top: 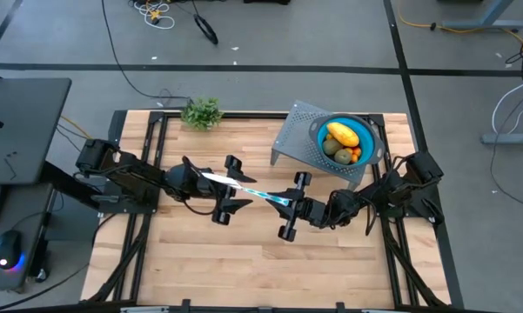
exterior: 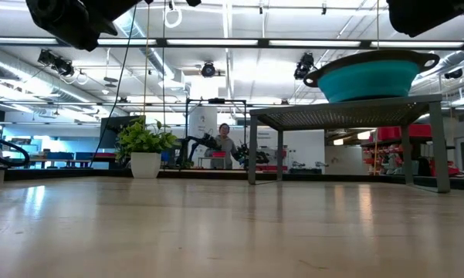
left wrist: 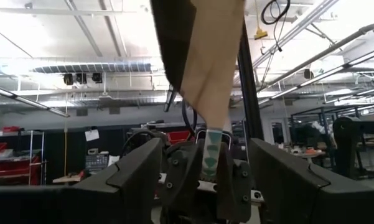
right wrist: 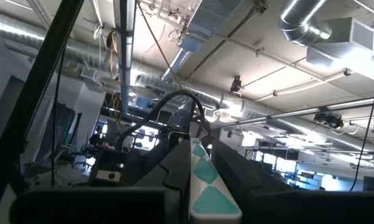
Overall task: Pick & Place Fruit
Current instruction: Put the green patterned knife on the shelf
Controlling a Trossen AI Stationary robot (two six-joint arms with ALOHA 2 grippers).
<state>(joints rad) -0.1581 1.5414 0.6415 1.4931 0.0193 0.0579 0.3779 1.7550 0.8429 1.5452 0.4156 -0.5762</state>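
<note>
The fruit sat in a teal bowl (top: 320, 132) on a grey perforated stand (top: 291, 135) at the back right of the wooden table (top: 244, 261): a yellow oblong fruit (top: 343, 134) on top, olive-brown ovals (top: 331, 147) beside it, and tiny orange-red pieces (top: 355, 154) at the bowl's near side. In the low view the bowl (exterior: 368, 77) rested on the stand (exterior: 347, 117), well above the tabletop.

Both arms met over the middle of the table, raised off its surface. The right gripper (top: 292, 203) was closed on the blue-patterned handle of a knife (top: 244, 186). The left gripper (top: 228, 188) had its fingers spread apart on either side of the white blade, without pinching it.

A leafy green sprig (top: 201, 112) stood at the back edge of the table, well apart from the bowl.
</note>
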